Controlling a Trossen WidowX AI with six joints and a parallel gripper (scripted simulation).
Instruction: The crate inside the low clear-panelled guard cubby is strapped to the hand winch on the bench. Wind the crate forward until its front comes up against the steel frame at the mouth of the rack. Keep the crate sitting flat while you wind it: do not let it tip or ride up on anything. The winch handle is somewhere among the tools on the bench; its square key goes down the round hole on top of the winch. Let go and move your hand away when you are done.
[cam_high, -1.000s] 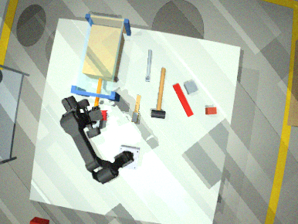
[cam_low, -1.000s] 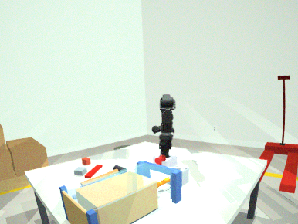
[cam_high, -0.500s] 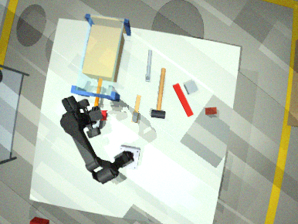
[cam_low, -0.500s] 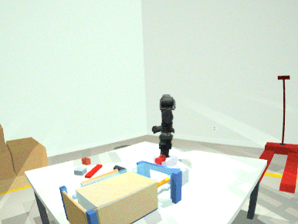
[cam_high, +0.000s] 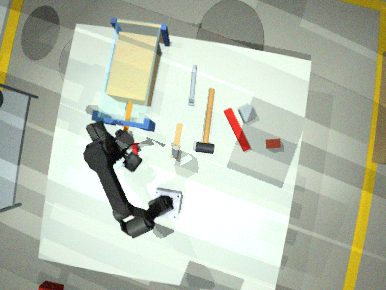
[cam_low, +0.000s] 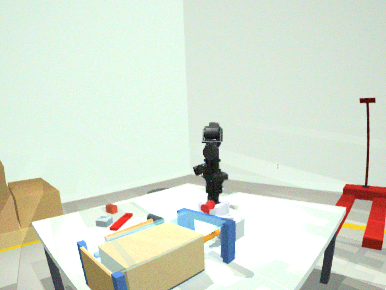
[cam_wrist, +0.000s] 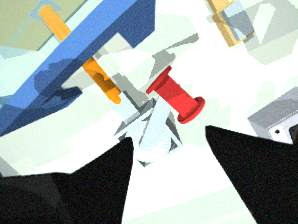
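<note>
The tan crate (cam_high: 131, 65) (cam_low: 160, 245) sits flat in the clear-panelled cubby, with a gap between its front and the blue frame (cam_high: 145, 123) (cam_low: 228, 242) (cam_wrist: 115, 22) at the mouth. An orange strap (cam_high: 129, 111) (cam_low: 212, 235) (cam_wrist: 97, 74) runs from it under the frame towards the grey winch (cam_wrist: 159, 148). The handle's red grip (cam_high: 135, 148) (cam_low: 207, 206) (cam_wrist: 182, 97) stands out beyond the winch; its grey arm reaches over the winch top. The key and hole are hidden. My gripper (cam_high: 128, 150) (cam_wrist: 168, 136) is open above the winch, with the grip ahead of the fingertips in the wrist view.
A short tool with an orange handle (cam_high: 178, 132) lies right of the winch. Beyond it lie a mallet (cam_high: 209, 117), a grey bar tool (cam_high: 193, 85), a red bar (cam_high: 237, 129) (cam_low: 121, 221), a grey block (cam_high: 247, 113) (cam_low: 104, 220) and a red block (cam_high: 273, 143) (cam_low: 111, 208).
</note>
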